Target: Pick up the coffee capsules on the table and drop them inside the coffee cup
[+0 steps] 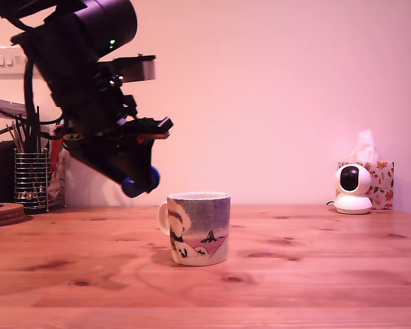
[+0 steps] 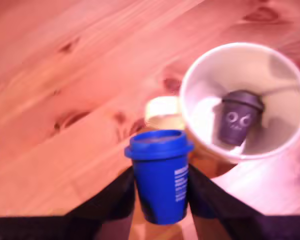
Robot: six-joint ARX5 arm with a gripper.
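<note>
Your table (image 1: 294, 288) is knotty, warm-toned wood, and it runs the full width of the exterior view. The coffee cup (image 1: 198, 229) stands upright on it, just below the gripper (image 1: 138, 181) and slightly ahead of its fingertips, with the handle turned toward the gripper. Back behind the gripper, near the wall, you have a wire pen holder (image 1: 33, 179) and a low stack of round wooden coasters (image 1: 3, 211). Well beyond the cup, far from the gripper, sits a small white camera (image 1: 353, 188), with what looks like a floral tissue box (image 1: 382, 179) just behind it
</note>
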